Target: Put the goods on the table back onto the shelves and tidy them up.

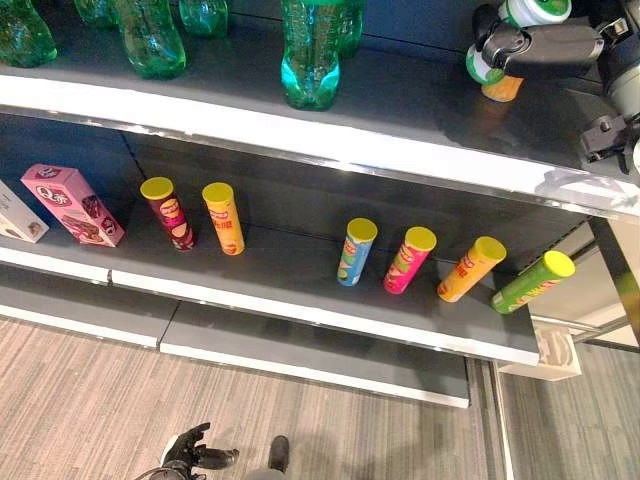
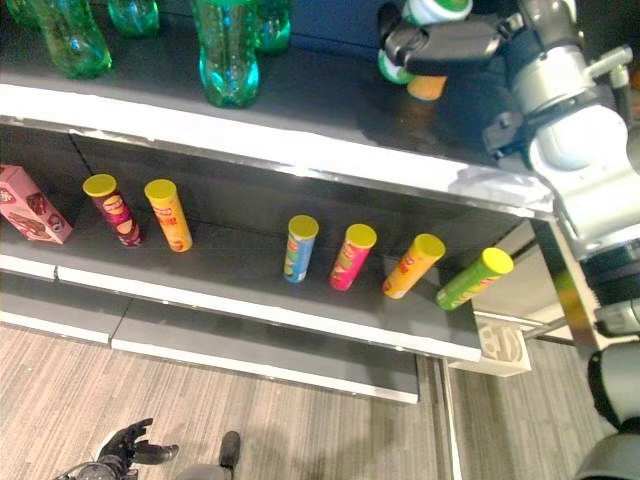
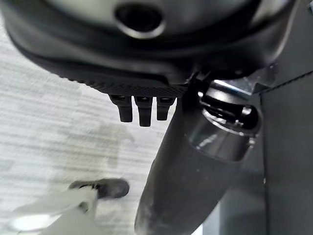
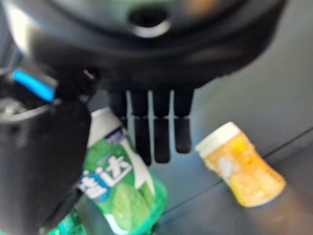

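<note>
One small green-and-white bottle (image 4: 120, 188) was at the right hand (image 1: 545, 45) over the top shelf (image 1: 400, 110), being placed.

The bottle sat between thumb and straight fingers (image 4: 161, 132) in the right wrist view, with the hand closed on it; whether the bottle already stood on the shelf could not be told. An orange bottle (image 4: 242, 169) with a white cap stood just beside it, and large green bottles (image 1: 310, 50) stood further left. Six tall cans (image 1: 355, 252) were spaced along the middle shelf (image 1: 300, 280), near a pink box (image 1: 75, 205). The left hand (image 1: 190, 450) hung low over the floor, fingers loosely spread and empty. Judged step: setting down; next, free the fingers without toppling either small bottle.
</note>
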`<state>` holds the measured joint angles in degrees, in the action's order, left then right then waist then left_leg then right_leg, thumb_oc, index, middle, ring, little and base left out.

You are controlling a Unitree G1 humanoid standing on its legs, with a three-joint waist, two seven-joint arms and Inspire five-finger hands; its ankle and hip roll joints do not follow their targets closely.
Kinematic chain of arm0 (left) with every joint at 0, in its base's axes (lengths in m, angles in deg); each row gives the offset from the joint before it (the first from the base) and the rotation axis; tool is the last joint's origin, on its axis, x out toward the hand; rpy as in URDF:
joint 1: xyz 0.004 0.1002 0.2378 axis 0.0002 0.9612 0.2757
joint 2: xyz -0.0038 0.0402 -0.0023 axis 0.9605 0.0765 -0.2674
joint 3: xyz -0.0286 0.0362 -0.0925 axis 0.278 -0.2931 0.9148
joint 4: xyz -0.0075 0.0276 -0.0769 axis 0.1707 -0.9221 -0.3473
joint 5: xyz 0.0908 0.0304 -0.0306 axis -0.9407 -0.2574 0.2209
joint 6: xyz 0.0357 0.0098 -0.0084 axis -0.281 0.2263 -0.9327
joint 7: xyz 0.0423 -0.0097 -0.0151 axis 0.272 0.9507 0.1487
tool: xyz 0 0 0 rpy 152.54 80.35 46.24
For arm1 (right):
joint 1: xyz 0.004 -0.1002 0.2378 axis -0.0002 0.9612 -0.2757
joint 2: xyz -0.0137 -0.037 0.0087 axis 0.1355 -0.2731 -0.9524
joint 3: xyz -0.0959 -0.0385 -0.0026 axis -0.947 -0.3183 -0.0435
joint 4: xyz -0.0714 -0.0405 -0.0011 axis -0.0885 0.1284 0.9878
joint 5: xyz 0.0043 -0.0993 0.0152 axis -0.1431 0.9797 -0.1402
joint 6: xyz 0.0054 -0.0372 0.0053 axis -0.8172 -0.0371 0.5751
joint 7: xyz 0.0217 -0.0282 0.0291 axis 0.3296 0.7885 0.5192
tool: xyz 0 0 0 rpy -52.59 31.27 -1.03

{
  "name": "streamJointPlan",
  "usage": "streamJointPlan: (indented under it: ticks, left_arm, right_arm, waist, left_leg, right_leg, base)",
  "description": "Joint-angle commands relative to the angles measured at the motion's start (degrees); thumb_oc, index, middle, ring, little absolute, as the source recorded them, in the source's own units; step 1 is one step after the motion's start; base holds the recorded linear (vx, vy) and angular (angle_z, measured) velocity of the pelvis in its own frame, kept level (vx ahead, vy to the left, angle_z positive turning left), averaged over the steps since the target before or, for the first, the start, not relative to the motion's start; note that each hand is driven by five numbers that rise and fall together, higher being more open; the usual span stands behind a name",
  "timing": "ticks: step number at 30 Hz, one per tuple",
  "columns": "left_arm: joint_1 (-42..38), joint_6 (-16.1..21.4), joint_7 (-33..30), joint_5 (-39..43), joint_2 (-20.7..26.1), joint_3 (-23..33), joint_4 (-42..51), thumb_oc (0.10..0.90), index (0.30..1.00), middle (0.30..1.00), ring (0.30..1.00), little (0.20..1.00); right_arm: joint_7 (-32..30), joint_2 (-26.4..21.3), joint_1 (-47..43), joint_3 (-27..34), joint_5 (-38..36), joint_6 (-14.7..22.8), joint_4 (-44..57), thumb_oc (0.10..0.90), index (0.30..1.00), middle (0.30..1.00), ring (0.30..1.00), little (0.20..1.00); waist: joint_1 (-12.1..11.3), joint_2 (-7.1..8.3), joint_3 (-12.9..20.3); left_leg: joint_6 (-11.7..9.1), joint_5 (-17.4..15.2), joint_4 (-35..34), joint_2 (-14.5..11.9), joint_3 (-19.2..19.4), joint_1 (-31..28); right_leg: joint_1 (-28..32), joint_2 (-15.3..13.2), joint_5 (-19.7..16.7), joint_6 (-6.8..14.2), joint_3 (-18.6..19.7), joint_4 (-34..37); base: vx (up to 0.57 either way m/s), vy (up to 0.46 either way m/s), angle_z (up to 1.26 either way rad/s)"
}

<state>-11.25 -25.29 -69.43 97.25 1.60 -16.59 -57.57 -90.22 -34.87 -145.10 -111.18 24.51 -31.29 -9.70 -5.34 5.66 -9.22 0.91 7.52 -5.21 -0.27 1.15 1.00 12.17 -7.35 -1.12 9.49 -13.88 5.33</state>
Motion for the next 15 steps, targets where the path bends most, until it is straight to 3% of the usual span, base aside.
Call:
streamJointPlan:
  ticks: [1, 7, 15]
  left_arm:
    - [2.39, 1.91, -0.84, -0.54, 2.41, -1.17, -0.06, 0.8, 0.9, 0.9, 0.9, 0.9]
    - [2.84, 1.93, -1.02, -0.63, 2.1, -0.2, -0.87, 0.8, 0.9, 0.9, 0.9, 0.9]
    - [3.12, 2.23, -0.23, -0.37, 2.26, -0.16, 0.23, 0.8, 0.9, 0.9, 0.9, 0.9]
  right_arm:
    - [-1.92, -5.05, -4.46, 2.12, -3.28, 3.06, 1.27, 0.4, 0.3, 0.3, 0.3, 0.3]
    - [-1.81, -5.23, -0.86, 5.63, -3.58, 4.0, 3.57, 0.4, 0.3, 0.3, 0.3, 0.3]
    - [2.54, -7.63, 1.81, 3.39, -6.06, 3.16, 3.95, 0.4, 0.3, 0.3, 0.3, 0.3]
  waist:
    - [-1.17, 1.49, 3.74]
    - [-0.77, 1.54, 3.59]
    - [-0.58, 2.65, 2.76]
  left_leg:
    - [-6.98, -6.92, 0.21, -4.4, 1.54, -4.62]
    - [-6.85, -7.31, 0.21, -4.36, 2.13, -4.84]
    - [-6.89, -7.38, 0.21, -4.53, 2.52, -5.05]
  right_leg:
    - [-6.37, -0.67, -1.27, 0.36, 0.75, -0.33]
    - [-6.56, -1.14, -1.53, 0.79, 0.46, -0.33]
    - [-6.56, -1.44, -1.95, 1.08, -0.03, -0.33]
  base:
    - [0.01, 0.009, -0.09]
    - [0.0, 0.011, -0.17]
    - [0.0, 0.001, -0.02]
